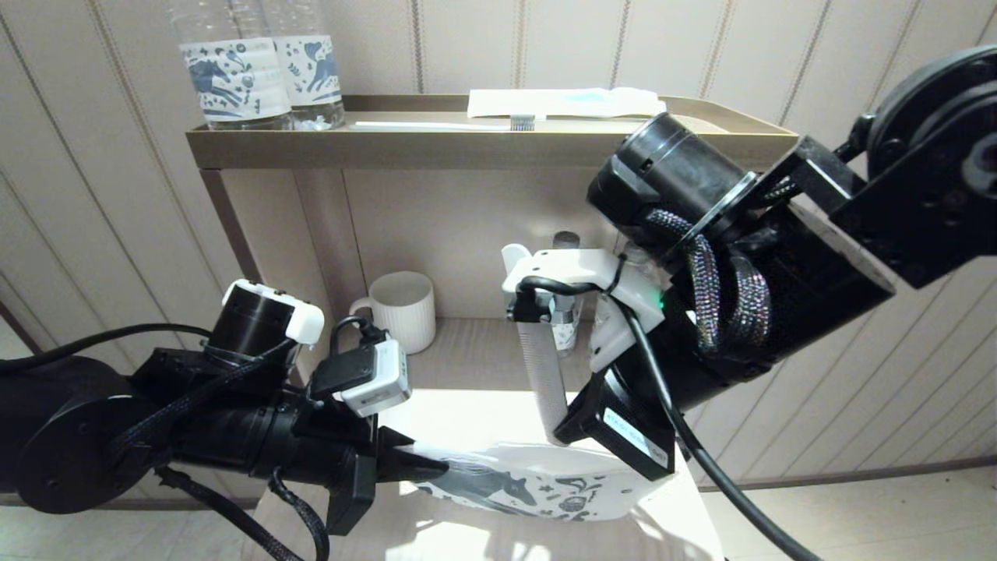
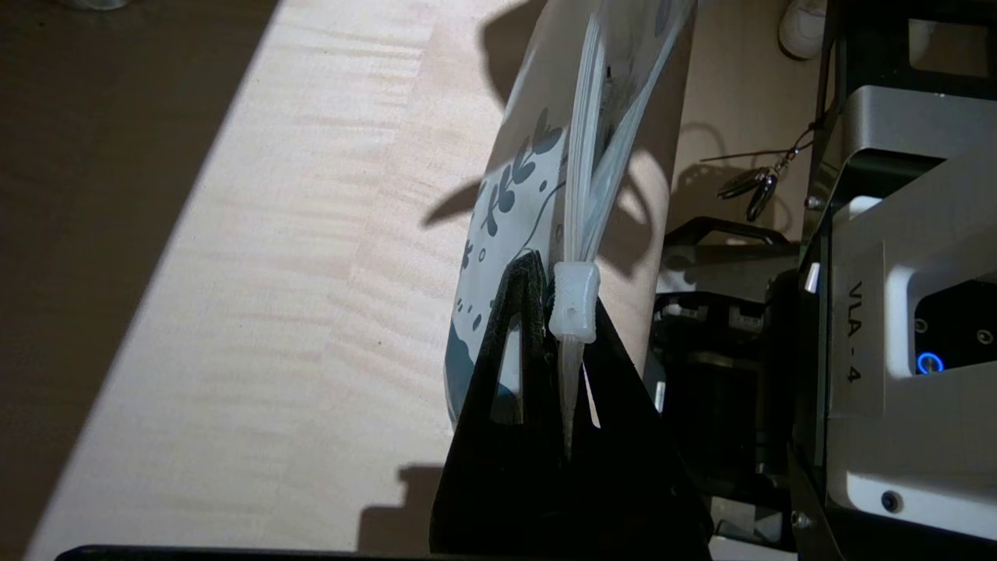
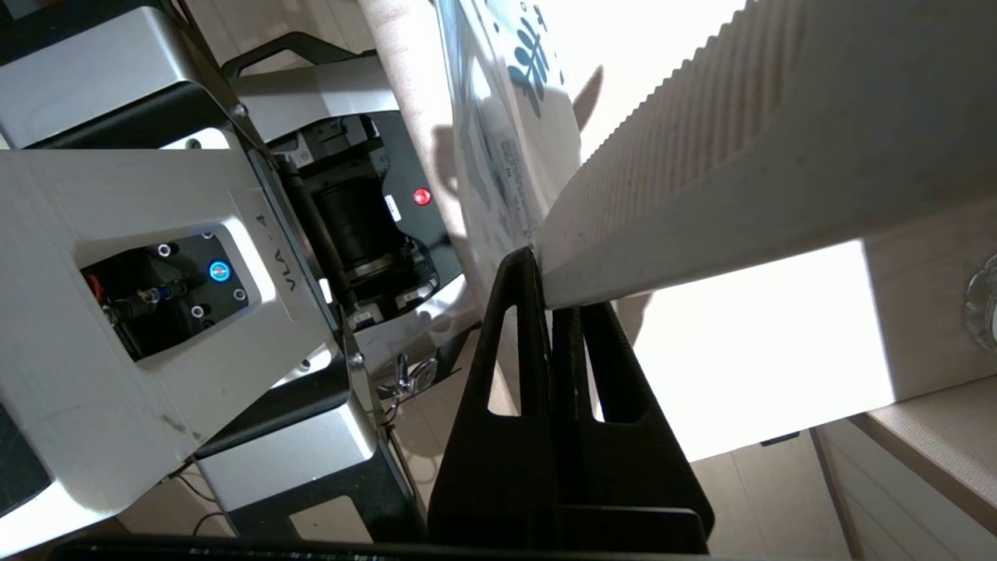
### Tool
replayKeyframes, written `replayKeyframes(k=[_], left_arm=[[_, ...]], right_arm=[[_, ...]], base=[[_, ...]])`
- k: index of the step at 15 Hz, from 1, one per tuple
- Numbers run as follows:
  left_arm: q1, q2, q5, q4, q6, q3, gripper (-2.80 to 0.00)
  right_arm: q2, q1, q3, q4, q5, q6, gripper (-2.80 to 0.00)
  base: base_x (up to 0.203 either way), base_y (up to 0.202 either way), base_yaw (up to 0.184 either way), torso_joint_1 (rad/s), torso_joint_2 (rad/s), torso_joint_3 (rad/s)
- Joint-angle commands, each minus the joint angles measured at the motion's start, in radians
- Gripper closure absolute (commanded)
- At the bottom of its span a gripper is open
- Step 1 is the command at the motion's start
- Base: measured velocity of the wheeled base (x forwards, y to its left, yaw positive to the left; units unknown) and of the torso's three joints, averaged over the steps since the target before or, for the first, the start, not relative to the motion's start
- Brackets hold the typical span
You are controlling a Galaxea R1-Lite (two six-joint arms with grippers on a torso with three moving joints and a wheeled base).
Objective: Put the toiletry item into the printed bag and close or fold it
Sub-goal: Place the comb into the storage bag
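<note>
While held off the pale wooden tabletop [image 1: 467, 421], printed horse pouch [image 1: 537, 483] pinched at zip end by left gripper [image 2: 557, 312], comb clamped in right gripper [image 3: 553, 288].

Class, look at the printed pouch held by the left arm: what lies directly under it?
Under the printed pouch lies the pale wooden table, sunlit, with the pouch's shadow. The pouch covers the strip beneath it, so anything lying there cannot be seen.
</note>
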Motion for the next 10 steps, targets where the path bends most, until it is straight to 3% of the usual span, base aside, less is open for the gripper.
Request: replayKeyframes(k=[1,10], left_arm=[[0.000,0.006,-0.003,-0.001,0.003,0.000,0.00],[0.000,0.031,-0.004,-0.003,0.003,-0.004,0.00]], right_arm=[[0.005,0.000,0.021,0.004,0.004,-0.002,0.00],[-0.007,-0.005,0.158,-0.095,0.019,0.000,0.00]], base=[[0.000,0.000,0.000,0.000,0.00,0.000],[0.000,0.000,0.000,0.000,0.00,0.000]])
